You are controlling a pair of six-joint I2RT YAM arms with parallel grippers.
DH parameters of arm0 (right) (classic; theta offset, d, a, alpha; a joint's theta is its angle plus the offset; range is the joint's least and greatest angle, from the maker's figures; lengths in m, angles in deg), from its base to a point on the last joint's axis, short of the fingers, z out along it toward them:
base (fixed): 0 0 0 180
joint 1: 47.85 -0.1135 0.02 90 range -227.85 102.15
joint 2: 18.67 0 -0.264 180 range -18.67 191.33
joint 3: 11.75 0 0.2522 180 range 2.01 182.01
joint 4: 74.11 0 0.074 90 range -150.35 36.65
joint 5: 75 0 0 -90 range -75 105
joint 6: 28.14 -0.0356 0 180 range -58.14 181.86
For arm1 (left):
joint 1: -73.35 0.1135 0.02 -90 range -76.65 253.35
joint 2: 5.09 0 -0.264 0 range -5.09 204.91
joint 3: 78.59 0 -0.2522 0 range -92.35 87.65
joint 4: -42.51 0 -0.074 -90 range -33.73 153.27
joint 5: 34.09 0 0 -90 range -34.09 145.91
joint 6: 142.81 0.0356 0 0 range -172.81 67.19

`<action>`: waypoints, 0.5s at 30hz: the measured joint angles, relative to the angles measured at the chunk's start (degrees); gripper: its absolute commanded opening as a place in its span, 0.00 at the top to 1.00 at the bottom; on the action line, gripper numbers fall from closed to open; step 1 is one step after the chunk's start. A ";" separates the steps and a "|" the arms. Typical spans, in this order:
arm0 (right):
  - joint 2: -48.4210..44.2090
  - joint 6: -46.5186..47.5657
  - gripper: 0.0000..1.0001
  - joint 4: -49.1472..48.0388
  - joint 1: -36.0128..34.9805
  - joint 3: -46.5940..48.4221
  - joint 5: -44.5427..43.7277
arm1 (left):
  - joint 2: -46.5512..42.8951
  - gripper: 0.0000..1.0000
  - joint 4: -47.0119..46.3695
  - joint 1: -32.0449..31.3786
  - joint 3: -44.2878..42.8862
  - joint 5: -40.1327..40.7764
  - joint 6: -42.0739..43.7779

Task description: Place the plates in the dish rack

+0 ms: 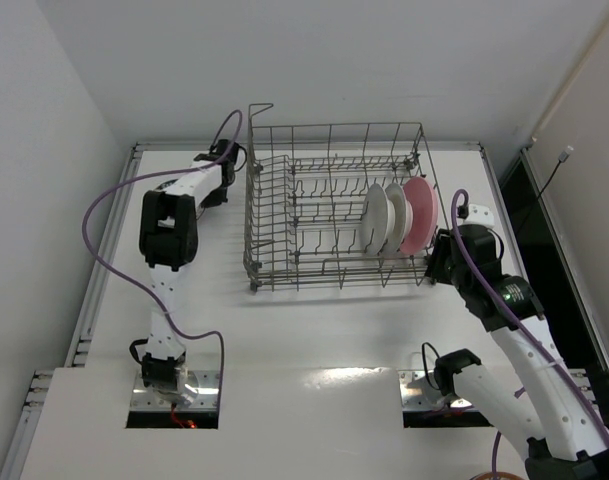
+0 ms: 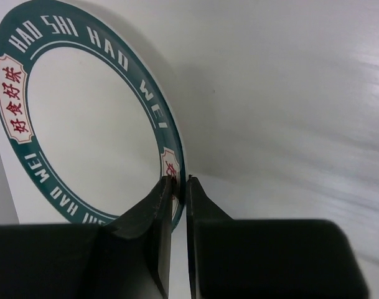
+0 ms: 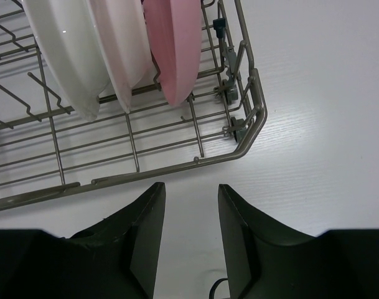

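The grey wire dish rack [image 1: 284, 200] stands at the table's middle back. Three plates stand upright in its right end: two whitish plates [image 1: 374, 218] [image 1: 396, 212] and the pink plate [image 1: 420, 215]. My left gripper [image 1: 234, 162] is just outside the rack's left side. In the left wrist view it [image 2: 178, 182] is shut on the rim of the white plate with the dark lettered rim [image 2: 83, 124], lying nearly flat on the table. My right gripper [image 1: 436, 262] is open and empty at the rack's near right corner [image 3: 239, 146], above the table [image 3: 191, 190]. The pink plate [image 3: 177, 43] is just ahead of it.
The white walls close in the table at the back and left. The left and middle rows of tines in the rack [image 3: 27, 118] hold nothing. A purple cable [image 1: 109, 200] loops off the left arm. A dark gap runs along the table's right edge [image 1: 544, 230].
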 measured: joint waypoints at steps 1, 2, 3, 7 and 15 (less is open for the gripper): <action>0.00 0.00 0.63 0.00 0.00 0.00 0.00 | -0.57 1.00 0.13 -0.02 0.37 -0.48 -0.26; 0.00 0.00 0.63 0.02 0.00 0.00 0.00 | -1.57 1.00 0.50 -0.04 0.96 -1.09 -0.72; -0.02 0.00 0.63 0.02 0.00 0.00 0.00 | -2.86 1.00 0.92 -0.22 1.51 -1.68 -1.20; -0.13 0.00 0.63 0.04 0.00 0.00 0.02 | -8.59 1.00 1.68 -1.36 3.39 -3.21 -2.91; -0.52 -0.04 0.63 0.00 0.00 -0.02 0.07 | -18.08 1.00 1.55 -5.42 3.61 -4.59 -4.70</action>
